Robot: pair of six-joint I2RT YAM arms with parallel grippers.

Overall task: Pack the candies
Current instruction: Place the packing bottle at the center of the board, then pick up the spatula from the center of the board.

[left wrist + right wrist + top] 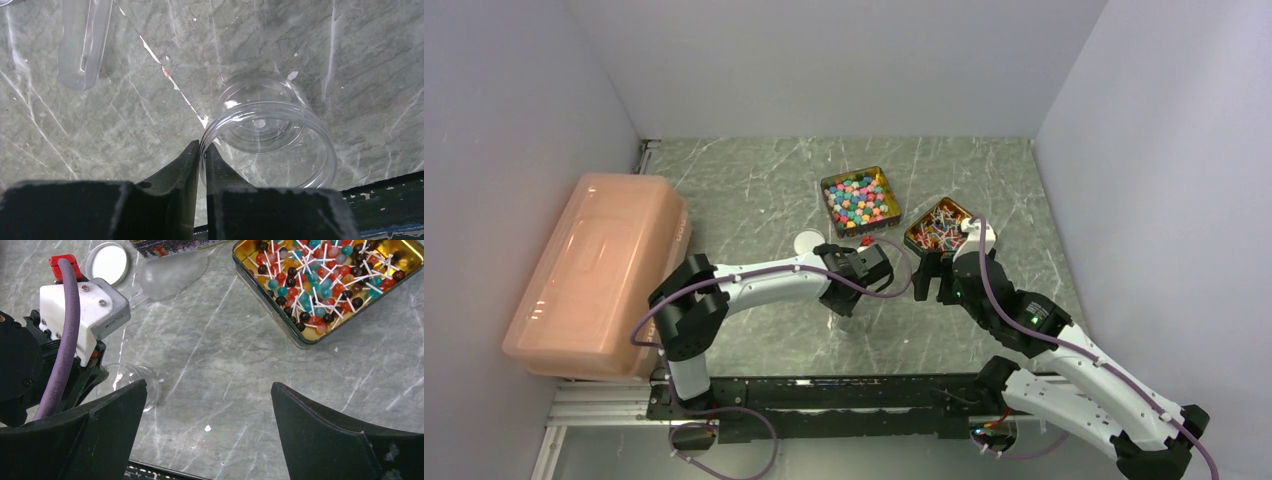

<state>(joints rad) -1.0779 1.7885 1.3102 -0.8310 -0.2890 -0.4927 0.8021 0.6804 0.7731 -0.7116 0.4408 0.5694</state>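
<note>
A gold tin (894, 205) holds many multicoloured candies (860, 200). A second gold tin (911, 236) holds small round sweets on white sticks (939, 227), which also show in the right wrist view (320, 280). My left gripper (856, 288) is shut on the rim of an empty clear round jar (270, 132), one finger inside and one outside (202, 146). The jar stands on the table, left of the right gripper (132, 382). My right gripper (927, 280) is open and empty (207, 385), above bare table just near the stick-sweet tin.
The jar's white lid (807, 241) lies left of the tins and shows in the right wrist view (107, 262). A clear plastic scoop (172, 270) lies near it, also in the left wrist view (82, 45). A large pink lidded box (599, 275) stands at the left wall.
</note>
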